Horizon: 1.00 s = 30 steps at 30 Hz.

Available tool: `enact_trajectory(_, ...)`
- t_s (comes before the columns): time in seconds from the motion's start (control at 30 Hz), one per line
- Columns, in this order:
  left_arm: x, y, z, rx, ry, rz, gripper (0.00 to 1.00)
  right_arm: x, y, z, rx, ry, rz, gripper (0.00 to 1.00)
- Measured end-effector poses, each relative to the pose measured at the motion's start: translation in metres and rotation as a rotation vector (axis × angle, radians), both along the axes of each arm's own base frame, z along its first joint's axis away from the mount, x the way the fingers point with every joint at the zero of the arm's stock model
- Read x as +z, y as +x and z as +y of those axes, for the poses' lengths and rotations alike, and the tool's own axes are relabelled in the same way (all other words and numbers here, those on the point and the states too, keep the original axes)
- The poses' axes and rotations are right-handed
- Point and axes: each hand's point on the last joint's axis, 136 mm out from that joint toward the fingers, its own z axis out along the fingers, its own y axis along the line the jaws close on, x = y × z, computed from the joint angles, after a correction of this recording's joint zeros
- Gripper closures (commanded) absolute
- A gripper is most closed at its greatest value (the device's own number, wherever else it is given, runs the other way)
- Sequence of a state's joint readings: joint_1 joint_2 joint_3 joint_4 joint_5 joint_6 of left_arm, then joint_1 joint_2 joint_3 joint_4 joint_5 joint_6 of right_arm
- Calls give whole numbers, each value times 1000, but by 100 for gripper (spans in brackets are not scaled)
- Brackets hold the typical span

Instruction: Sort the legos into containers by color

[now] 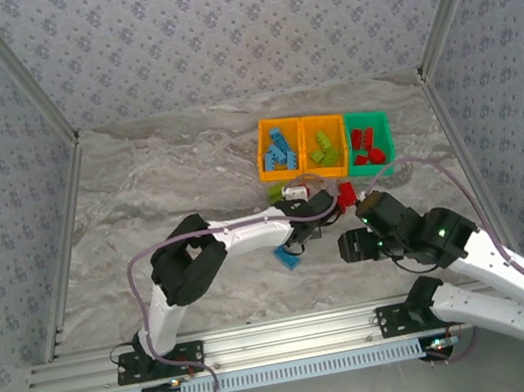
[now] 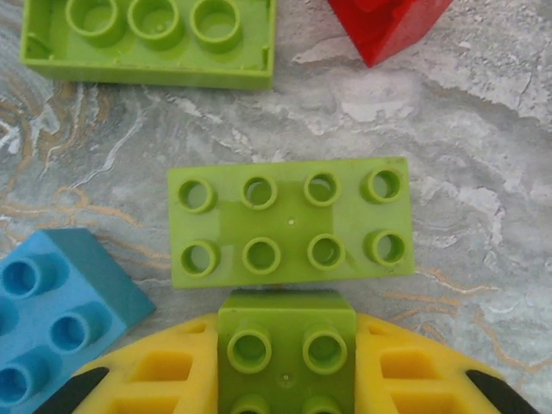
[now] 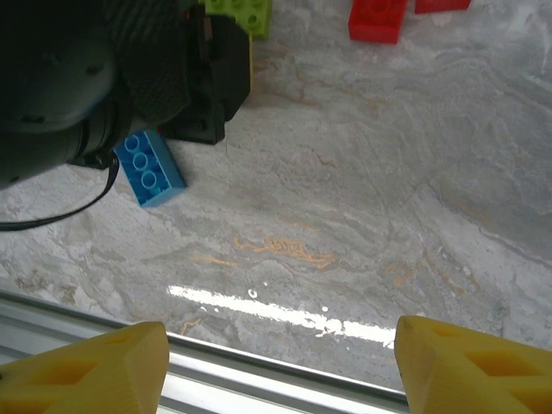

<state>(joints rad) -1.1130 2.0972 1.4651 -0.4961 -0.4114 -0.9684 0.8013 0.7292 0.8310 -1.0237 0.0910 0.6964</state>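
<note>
Step in hand: green pick-up w/ the left arm. The left pincer (image 2: 287, 384) is pinching a small green brick (image 2: 287, 341), w/ a yellow finger on each side. Can't tell if it's off the surface (image 2: 483, 172) yet.

Wrist view, L to R:
- A blue brick (image 2: 52, 310) lies beside the left finger.
- A long green brick (image 2: 289, 222) lies just ahead of the held one, touching or nearly.
- A red brick (image 2: 388, 26) is at top right.

Top view, the bins stand in a row at the back:
- The left orange bin (image 1: 261, 154) has blue pieces.
- The middle orange bin (image 1: 319, 117) has green.
- The green bin (image 1: 391, 138) has red.

The loose bricks lie just in front of them.

The right pincer (image 3: 280, 345) is spread and empty, over bare surface near the front rail.

Next, prob.: lift straight up so the long green brick isn't dragged along. Then carry back to the middle orange bin and let go once over the green pieces, low enough that the brick doesn't bounce out. Loose green, red & blue bricks are left, so sorting looks partway done.
</note>
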Motion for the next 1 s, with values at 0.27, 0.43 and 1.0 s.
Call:
enact_trajectory(0.27, 78, 6, -8, -111, -85, -115, 78, 37, 15, -8, -95, 123, -189, 27)
enact_trajectory(0.43, 162, 45, -60, -179, -211, -281, 78, 44, 17, -12, -123, 145, -223, 27)
enact_trajectory(1.0, 113, 227, -92, -119, -36, -485, 56, 43, 22, -8, -126, 144, -218, 26)
